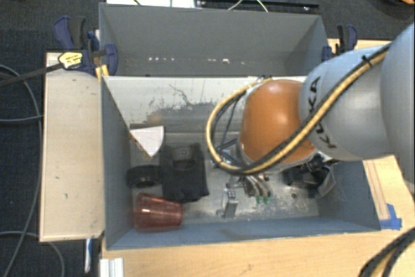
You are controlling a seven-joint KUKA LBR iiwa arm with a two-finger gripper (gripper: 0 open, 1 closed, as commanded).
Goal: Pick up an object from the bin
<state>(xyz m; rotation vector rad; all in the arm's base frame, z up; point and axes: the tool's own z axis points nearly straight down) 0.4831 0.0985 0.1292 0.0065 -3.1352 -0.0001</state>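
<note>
Black boxy object (185,172), camera view: likeliest pick, on the floor of the bin (207,42). Just beside its left a black ring (142,176); below-left of it a clear red cup (157,212). Judged risks: closing on bare floor right of it, shoving it into the ring, slipping off its body. Fingers (228,204) just right of it, low near the floor, nothing visibly held; open or shut cannot be told. Orange wrist cover (275,120) up-right of it, arm (363,107) entering from further right.
</note>
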